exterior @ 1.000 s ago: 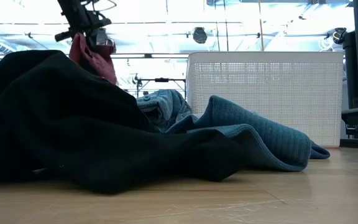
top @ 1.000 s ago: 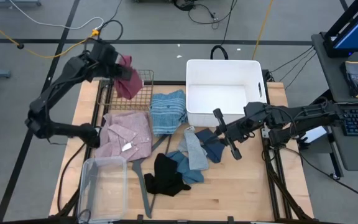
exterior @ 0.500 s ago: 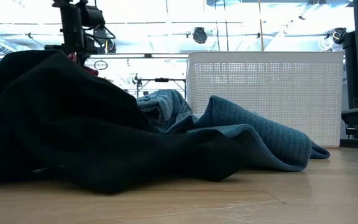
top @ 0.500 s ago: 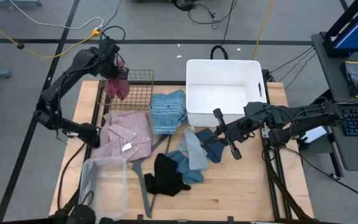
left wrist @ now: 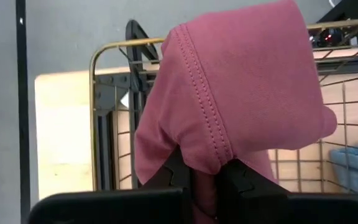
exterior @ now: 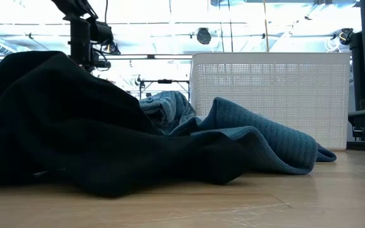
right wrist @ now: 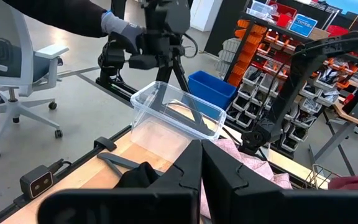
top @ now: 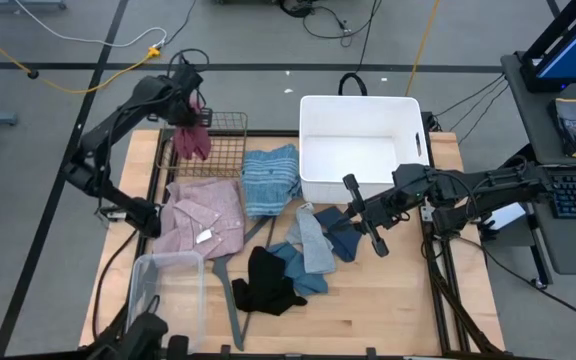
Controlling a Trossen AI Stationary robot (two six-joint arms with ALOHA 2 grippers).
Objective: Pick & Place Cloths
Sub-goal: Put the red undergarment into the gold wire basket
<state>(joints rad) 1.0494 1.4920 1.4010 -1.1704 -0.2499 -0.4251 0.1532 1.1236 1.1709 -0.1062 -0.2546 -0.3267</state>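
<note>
My left gripper (top: 190, 108) hangs over the wire basket (top: 223, 150) at the table's far left, shut on a maroon cloth (top: 194, 138). A pink checked shirt (top: 208, 215) and a blue striped towel (top: 271, 180) lie flat on the table. Pale grey-blue (top: 313, 240), navy (top: 343, 242), teal (top: 298, 272) and black (top: 263, 285) pieces lie in a heap at mid-table. My right gripper (top: 358, 215) hovers shut over the navy piece, beside the white bin (top: 358, 150). In the low view the black cloth (exterior: 75, 133) hides the maroon one. My left gripper (left wrist: 205, 171) pinches the maroon cloth at a stitched, folded-over hem (left wrist: 207, 140), in several bunched layers. The fingers come from above, pointing down. The cloth hangs slack below them over the wire basket (left wrist: 110, 124); whether its lower end touches the wire I cannot tell.
A clear plastic tub (top: 168, 295) stands at the near left corner and a grey hanger (top: 230, 290) lies beside it. Bare wood shows at the near right (top: 388, 310). In the right wrist view a person's gloved hand (right wrist: 114, 23) handles a tripod beyond the table.
My left gripper has come down and shifted a little toward the table's left over the wire basket, turning as it went. The maroon cloth went with it, swinging left and sinking behind the black cloth in the low view.
</note>
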